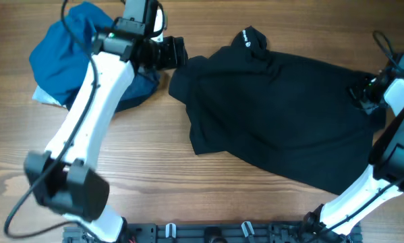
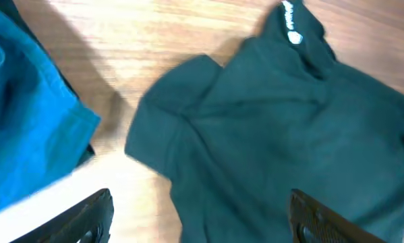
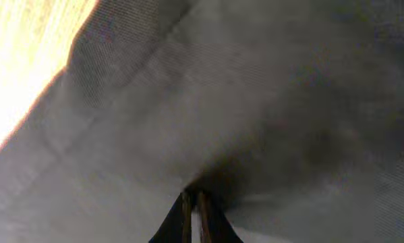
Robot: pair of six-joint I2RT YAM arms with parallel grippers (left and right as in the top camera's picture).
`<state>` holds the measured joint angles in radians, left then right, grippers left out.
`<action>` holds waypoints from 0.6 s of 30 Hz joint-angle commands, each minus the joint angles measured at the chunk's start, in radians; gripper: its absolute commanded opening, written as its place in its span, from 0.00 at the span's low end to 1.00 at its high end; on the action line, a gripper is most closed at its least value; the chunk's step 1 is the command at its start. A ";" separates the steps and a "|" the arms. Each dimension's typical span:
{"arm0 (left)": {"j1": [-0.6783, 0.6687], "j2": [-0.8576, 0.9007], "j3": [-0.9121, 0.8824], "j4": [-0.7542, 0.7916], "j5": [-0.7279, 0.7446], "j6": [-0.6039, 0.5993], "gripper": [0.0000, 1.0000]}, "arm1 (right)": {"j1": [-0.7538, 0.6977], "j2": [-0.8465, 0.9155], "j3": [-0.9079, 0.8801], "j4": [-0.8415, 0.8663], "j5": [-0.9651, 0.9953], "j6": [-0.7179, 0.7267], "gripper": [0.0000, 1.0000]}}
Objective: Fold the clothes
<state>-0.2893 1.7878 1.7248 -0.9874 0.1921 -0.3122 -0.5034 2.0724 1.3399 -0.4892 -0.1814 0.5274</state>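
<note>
The black shirt [image 1: 282,115] lies spread over the middle and right of the table, its collar with a small white logo [image 1: 247,38] toward the far edge. My left gripper [image 1: 180,52] hovers open just off the shirt's left sleeve. In the left wrist view its fingers [image 2: 94,217] stand wide apart over the sleeve of the shirt [image 2: 269,135], holding nothing. My right gripper [image 1: 361,93] sits at the shirt's right edge. In the right wrist view its jaws [image 3: 193,202] are pressed together, and the shirt's fabric [image 3: 255,101] puckers at their tips.
A bright-blue and navy bundle of garments [image 1: 70,50] is heaped at the far left, right beside my left arm, and shows in the left wrist view as blue cloth [image 2: 26,121]. Bare wooden table [image 1: 161,169] runs along the near side. A black rail [image 1: 208,233] lines the front edge.
</note>
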 commanded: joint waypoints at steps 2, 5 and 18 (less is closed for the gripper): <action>-0.058 -0.074 -0.002 -0.080 0.020 0.045 0.83 | 0.006 0.152 0.062 0.067 -0.175 0.105 0.05; -0.103 -0.079 -0.002 -0.135 0.020 0.054 0.84 | 0.006 0.163 0.164 0.069 -0.225 0.119 0.05; -0.177 -0.083 -0.002 -0.218 0.015 0.106 0.75 | -0.079 -0.082 0.467 -0.336 -0.327 -0.159 0.52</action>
<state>-0.4648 1.7241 1.7248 -1.1950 0.1993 -0.2363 -0.5339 2.1372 1.7756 -0.7502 -0.5312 0.4381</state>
